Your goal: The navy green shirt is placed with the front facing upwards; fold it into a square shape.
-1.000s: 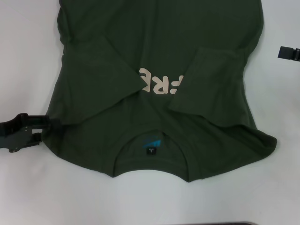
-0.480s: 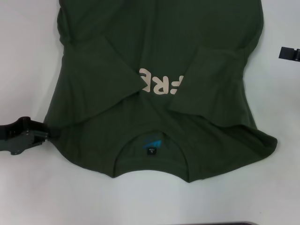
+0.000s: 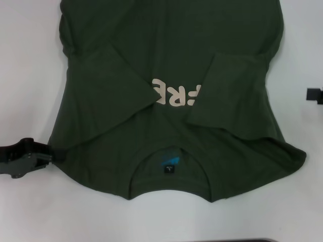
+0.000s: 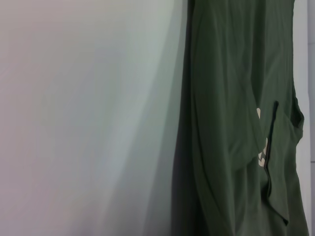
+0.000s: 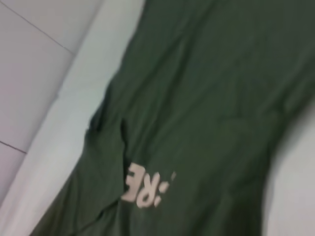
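Observation:
The navy green shirt [image 3: 166, 40] lies front up on the white table [image 3: 25, 60], its neck and blue label [image 3: 168, 164] nearest me. Both sleeves are folded in over the chest and cover part of the cream letters [image 3: 176, 95]. My left gripper [image 3: 52, 155] is at the shirt's left shoulder edge, low on the table, pinched on the cloth. My right gripper [image 3: 315, 95] shows only as a dark tip at the far right, apart from the shirt. The shirt also shows in the left wrist view [image 4: 231, 123] and the right wrist view [image 5: 206, 98].
Bare white table surrounds the shirt on the left, right and near side. A dark strip [image 3: 252, 240] marks the table's near edge. A pale wall or panel [image 5: 29, 59] shows beyond the table in the right wrist view.
The shirt has slid toward me and slightly right, along with my left gripper at its shoulder. My right gripper has moved nearer to me and further toward the right edge.

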Robot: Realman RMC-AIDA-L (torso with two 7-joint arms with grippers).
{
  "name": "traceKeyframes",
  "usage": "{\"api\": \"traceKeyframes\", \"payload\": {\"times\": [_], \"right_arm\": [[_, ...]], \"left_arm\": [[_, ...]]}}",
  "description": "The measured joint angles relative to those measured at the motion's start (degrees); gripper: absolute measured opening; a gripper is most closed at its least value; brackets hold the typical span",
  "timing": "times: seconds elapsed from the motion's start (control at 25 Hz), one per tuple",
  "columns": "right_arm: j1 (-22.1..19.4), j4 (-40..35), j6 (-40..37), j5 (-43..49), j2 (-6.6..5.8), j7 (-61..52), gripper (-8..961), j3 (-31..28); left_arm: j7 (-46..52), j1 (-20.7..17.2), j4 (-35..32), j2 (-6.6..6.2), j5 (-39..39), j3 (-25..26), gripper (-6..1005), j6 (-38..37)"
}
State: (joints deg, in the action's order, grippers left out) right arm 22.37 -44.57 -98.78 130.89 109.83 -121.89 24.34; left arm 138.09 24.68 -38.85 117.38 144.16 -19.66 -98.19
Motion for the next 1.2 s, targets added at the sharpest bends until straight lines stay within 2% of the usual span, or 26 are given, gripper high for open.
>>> {"api": "traceKeyframes", "payload": {"times": [0.2, 0.48, 1.2], "right_arm": [[0.64, 0.51, -2.20, 7.01, -1.38, -4.40, 885, 0.01], [2.69, 2.42, -3.06, 16.67, -1.06, -7.47, 883, 0.11], [4.85, 5.89, -3.36, 17.11, -0.80, -8.58, 882, 0.67]], "left_arm": [[-0.12, -0.14, -0.04, -0.09, -0.09, 0.45, 40, 0.00], [-0.15, 0.54, -0.08, -0.28, -0.39, 0.48, 40, 0.65], [-0.20, 0.71, -0.08, -0.52, -0.64, 0.78, 40, 1.97]]}}
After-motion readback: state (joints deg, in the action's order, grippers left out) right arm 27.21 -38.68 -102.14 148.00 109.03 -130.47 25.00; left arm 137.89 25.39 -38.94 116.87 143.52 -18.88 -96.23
